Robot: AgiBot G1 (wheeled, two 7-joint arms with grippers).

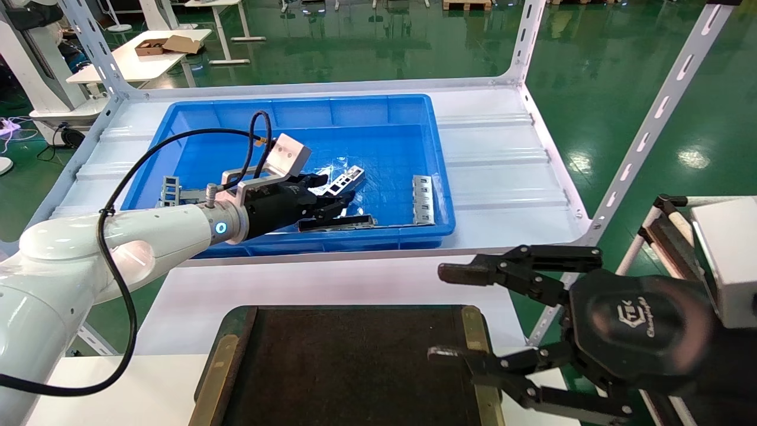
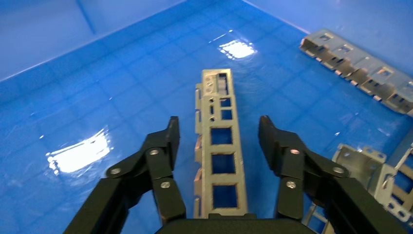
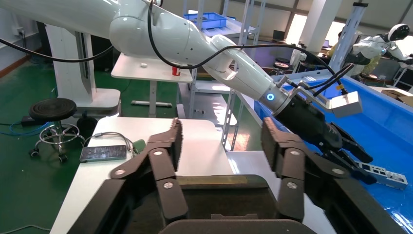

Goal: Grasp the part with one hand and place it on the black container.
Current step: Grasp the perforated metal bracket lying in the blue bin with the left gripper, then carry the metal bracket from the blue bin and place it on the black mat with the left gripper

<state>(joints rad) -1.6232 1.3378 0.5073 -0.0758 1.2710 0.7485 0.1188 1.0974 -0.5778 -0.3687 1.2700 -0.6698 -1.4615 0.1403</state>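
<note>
While reaching from the near left over the front rim of a deep blue bin (image 1: 378, 112) on a white shelf (image 1: 502, 165), straddles the part (image 1: 344, 180) with the left gripper (image 1: 331, 192). Jaws spread clearly wider than the strip, one black finger (image 2: 163, 146) on each side of it, blue floor showing in the gap on both sides, so no hold on the part and nothing else clasped. As for the part itself: a narrow light-grey metal strip with a ladder-like row of rectangular cutouts, near the middle of the bin, running lengthwise between the two fingers and out past their tips. Just beside it, toward the bin's near wall, a long dark bar (image 1: 337, 223). Along the bin's right wall, a wider grey slotted plate (image 1: 422, 198); near the left wall, partly hidden behind the white forearm, another grey plate (image 1: 171, 190). In front of the shelf, nearest the head camera, the black container (image 1: 355, 361): a large flat tray with a matte dark surface and brass-coloured side edges. Over its right edge, the right gripper (image 1: 452, 313), black, jaws parted wide with nothing between them, well apart from the bin and from the part.
</note>
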